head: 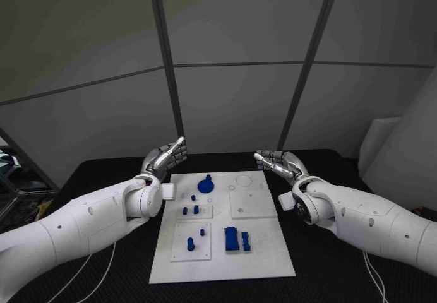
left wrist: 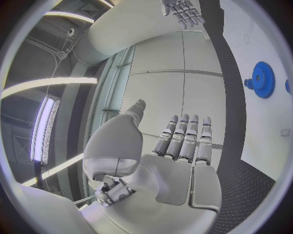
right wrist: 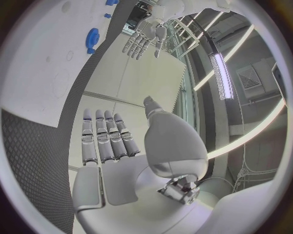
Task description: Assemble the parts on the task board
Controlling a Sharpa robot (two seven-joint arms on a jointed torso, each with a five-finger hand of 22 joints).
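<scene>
The white task board lies in the middle of the black table. On it sit a blue gear near the far edge, small blue pegs at mid-board, another peg on a raised plate, and blue blocks nearer me. My left hand is raised above the board's far left corner, fingers straight, holding nothing. My right hand is raised above the far right corner, also flat and empty. The left wrist view shows my left hand, the gear and my right hand. The right wrist view shows my right hand, the gear and my left hand.
A raised square plate with no parts on it sits on the board's right half. Black table surface runs along both sides of the board. Grey wall panels stand behind the table's far edge.
</scene>
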